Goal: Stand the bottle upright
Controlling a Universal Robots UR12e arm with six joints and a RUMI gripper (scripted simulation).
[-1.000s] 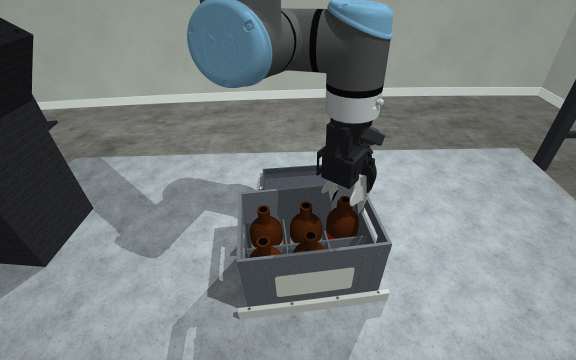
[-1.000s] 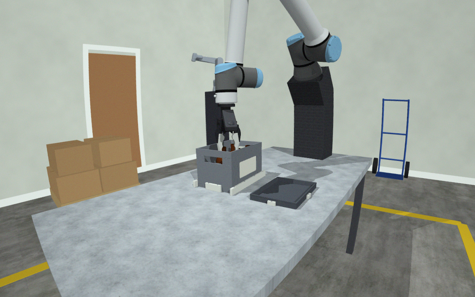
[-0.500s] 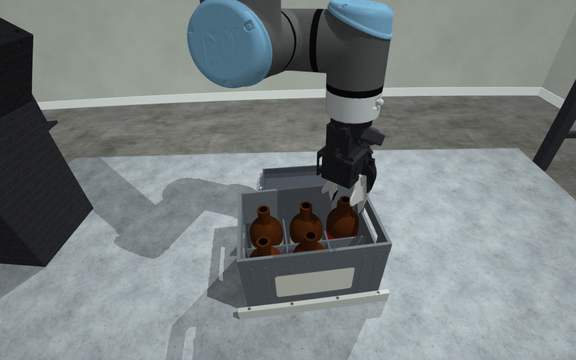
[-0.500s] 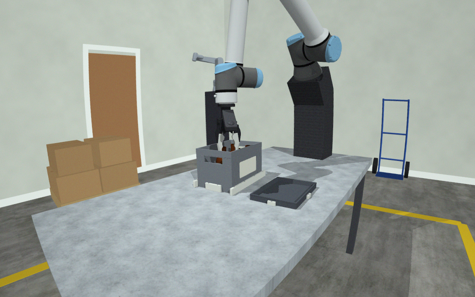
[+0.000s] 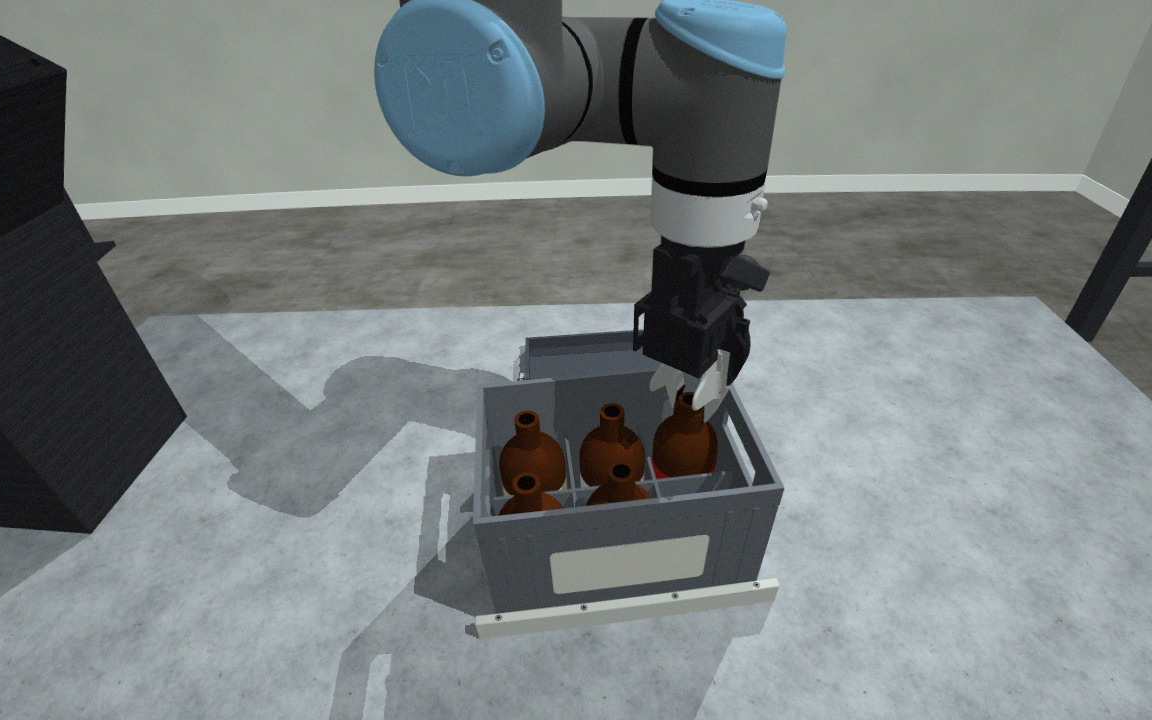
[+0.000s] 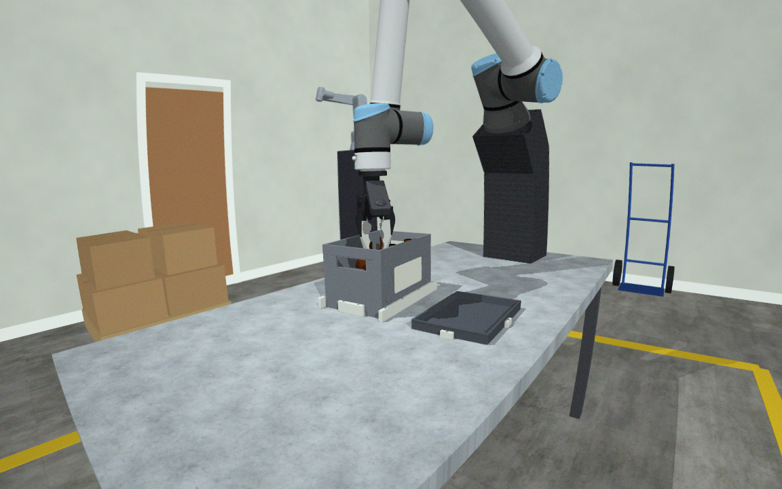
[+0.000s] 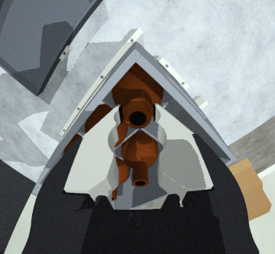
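A grey crate [image 5: 625,503] stands on the table with five brown bottles in its cells. My gripper [image 5: 692,391] reaches down into the back right cell. Its white fingers are shut on the neck of the back right bottle [image 5: 684,438], just below the opening. In the wrist view the fingers press on both sides of that bottle's mouth [image 7: 137,118], and the bottle stands in its cell. The other bottles stand at back left [image 5: 530,452], back middle [image 5: 611,443], front left [image 5: 526,492] and front middle [image 5: 618,483]. The dark tray [image 6: 466,316] lies beside the crate.
The front right cell of the crate [image 5: 696,483] holds no bottle. White stop strips [image 5: 625,608] lie along the crate's foot. The tray also shows behind the crate [image 5: 576,353]. The robot's dark pedestal [image 5: 16,295] stands at the left table edge.
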